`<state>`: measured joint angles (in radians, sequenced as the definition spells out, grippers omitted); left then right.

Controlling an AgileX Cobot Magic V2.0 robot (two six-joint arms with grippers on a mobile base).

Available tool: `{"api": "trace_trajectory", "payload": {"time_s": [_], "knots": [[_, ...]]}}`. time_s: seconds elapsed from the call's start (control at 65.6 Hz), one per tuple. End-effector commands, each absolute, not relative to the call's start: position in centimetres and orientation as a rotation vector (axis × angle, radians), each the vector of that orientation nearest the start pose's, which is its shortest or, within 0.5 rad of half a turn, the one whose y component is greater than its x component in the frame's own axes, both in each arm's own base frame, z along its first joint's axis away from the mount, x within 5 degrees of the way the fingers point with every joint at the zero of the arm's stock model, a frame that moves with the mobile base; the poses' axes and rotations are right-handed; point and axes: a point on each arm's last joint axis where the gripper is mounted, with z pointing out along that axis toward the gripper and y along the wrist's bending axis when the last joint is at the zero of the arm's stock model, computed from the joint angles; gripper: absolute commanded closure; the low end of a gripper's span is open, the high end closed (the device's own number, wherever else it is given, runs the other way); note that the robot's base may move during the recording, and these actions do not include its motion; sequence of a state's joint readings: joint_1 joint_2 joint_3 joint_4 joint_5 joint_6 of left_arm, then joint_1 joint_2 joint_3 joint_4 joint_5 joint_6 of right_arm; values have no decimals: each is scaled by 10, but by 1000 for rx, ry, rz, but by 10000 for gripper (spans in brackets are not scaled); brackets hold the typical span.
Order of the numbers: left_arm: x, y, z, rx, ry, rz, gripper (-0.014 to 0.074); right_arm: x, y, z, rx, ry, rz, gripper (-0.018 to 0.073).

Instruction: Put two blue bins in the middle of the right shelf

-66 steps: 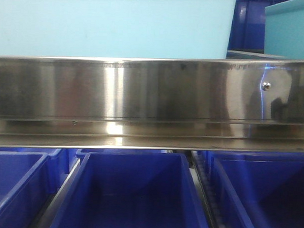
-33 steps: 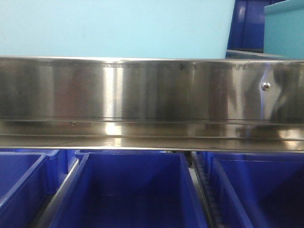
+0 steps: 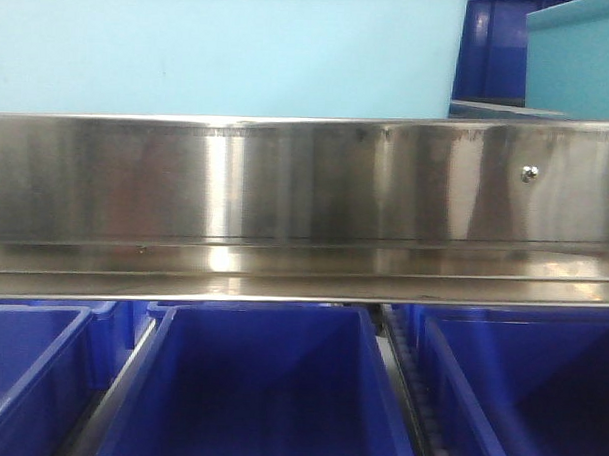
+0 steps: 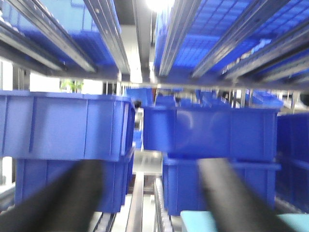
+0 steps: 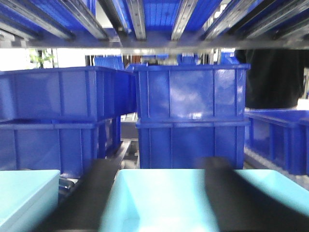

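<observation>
A pale blue bin (image 5: 164, 193) fills the bottom of the right wrist view, and a second one (image 5: 24, 193) sits to its left. My right gripper (image 5: 159, 198) is open, its two blurred black fingers (image 5: 91, 193) spread above that bin's near rim. My left gripper (image 4: 149, 203) is open and empty, with its fingers (image 4: 63, 198) in front of stacked dark blue bins (image 4: 63, 125). A pale blue bin corner (image 4: 198, 221) shows below it. In the front view, pale blue bins (image 3: 221, 50) stand on the shelf above the steel beam (image 3: 306, 178).
Dark blue bins (image 3: 259, 387) sit in a row under the beam. Stacked dark blue bins (image 5: 190, 116) stand on roller rails ahead of the right gripper. Shelf rails (image 4: 101, 29) run overhead. A dark figure (image 5: 275, 79) is at the far right.
The front view has drifted slightly: the beam's screw and the bins sit a little further left, and the pale blue bin at top right shows more.
</observation>
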<state>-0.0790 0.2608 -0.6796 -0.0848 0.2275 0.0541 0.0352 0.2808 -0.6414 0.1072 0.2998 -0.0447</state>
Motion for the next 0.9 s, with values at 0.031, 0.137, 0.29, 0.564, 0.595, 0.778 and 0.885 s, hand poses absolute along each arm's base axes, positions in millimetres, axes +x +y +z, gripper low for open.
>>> {"api": "trace_trajectory", "payload": {"time_s": [0.031, 0.137, 0.29, 0.564, 0.595, 0.778, 0.885], "knots": [[55, -6, 405, 48, 1375, -103, 34, 73, 5, 386, -10, 1513, 92, -19], [70, -9, 409, 74, 1426, -121, -11, 94, 9, 386, -35, 1581, 115, -10], [84, -18, 422, 150, 1486, -183, -5, 118, 22, 400, -110, 1690, 190, -10], [124, -39, 465, 268, 1733, -242, -3, 160, 71, 441, -359, 1845, 354, -10], [129, -41, 468, 274, 1763, -240, -3, 167, 78, 444, -391, 1876, 367, -10], [170, -54, 476, 322, 2000, -224, -3, 203, 127, 453, -548, 2067, 438, -10], [195, -61, 471, 352, 2155, -212, -3, 229, 146, 447, -548, 2261, 401, -10]]}}
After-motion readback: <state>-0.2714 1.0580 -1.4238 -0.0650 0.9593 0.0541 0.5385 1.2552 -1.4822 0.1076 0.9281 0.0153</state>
